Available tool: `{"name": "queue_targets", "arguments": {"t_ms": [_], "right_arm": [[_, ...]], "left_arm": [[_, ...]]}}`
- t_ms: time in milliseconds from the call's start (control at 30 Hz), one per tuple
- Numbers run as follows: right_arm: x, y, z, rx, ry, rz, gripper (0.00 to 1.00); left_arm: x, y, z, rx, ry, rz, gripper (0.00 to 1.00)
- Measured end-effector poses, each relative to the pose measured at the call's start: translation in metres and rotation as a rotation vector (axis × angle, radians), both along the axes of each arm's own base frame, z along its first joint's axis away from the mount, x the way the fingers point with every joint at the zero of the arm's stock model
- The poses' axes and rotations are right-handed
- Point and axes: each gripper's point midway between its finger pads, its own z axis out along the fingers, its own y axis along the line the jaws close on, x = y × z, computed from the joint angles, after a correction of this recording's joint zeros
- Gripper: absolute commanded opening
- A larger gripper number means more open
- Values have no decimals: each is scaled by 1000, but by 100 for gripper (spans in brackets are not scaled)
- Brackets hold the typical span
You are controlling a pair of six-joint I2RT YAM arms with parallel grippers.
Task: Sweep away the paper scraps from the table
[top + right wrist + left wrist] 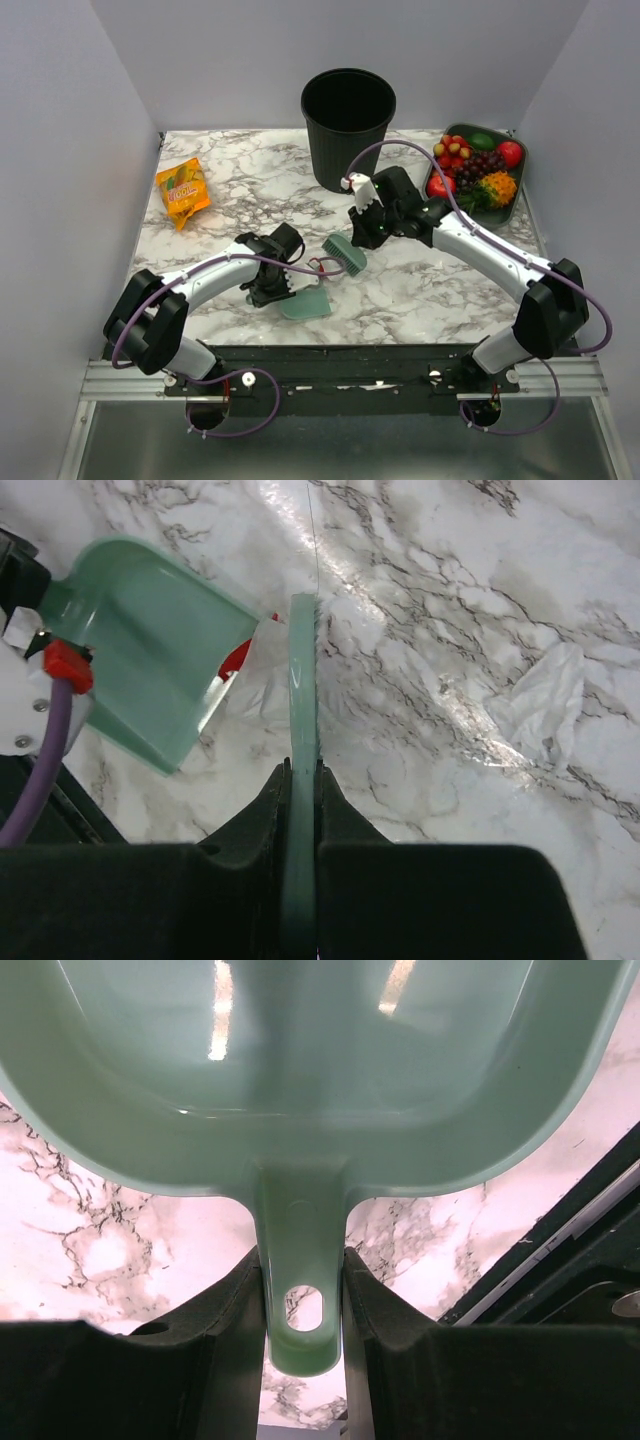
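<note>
My left gripper [270, 287] is shut on the handle [302, 1290] of the teal dustpan [306, 303], which lies low on the table [420, 290] near the front edge. The pan fills the left wrist view [300, 1070]. My right gripper [370, 228] is shut on the teal brush [345, 255], whose thin handle [302, 710] runs between its fingers. The brush's teal bristles [262, 670] are at the pan's mouth [150, 660]. Red paper scraps [236, 658] show between the bristles and the pan's lip; they are faint in the top view [320, 267].
A black bin [348, 125] stands at the back centre. An orange snack packet [183, 190] lies at the back left. A dark tray of fruit [478, 170] is at the back right. A crumpled white piece [545, 705] lies on the marble right of the brush.
</note>
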Motion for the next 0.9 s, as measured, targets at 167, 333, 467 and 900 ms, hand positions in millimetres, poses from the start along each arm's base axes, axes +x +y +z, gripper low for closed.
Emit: {"name": "queue_targets", "arguments": {"t_ms": [167, 333, 467, 900], "right_arm": [[-6, 2, 12, 14, -23, 32, 1], [3, -1, 44, 27, -127, 43, 1], [15, -1, 69, 48, -197, 46, 0], [-14, 11, 78, 90, -120, 247, 0]], "left_arm": [[2, -1, 2, -2, -5, 2, 0], [0, 2, 4, 12, -5, 5, 0], [-1, 6, 8, 19, -17, 6, 0], [-2, 12, 10, 42, -23, 6, 0]]}}
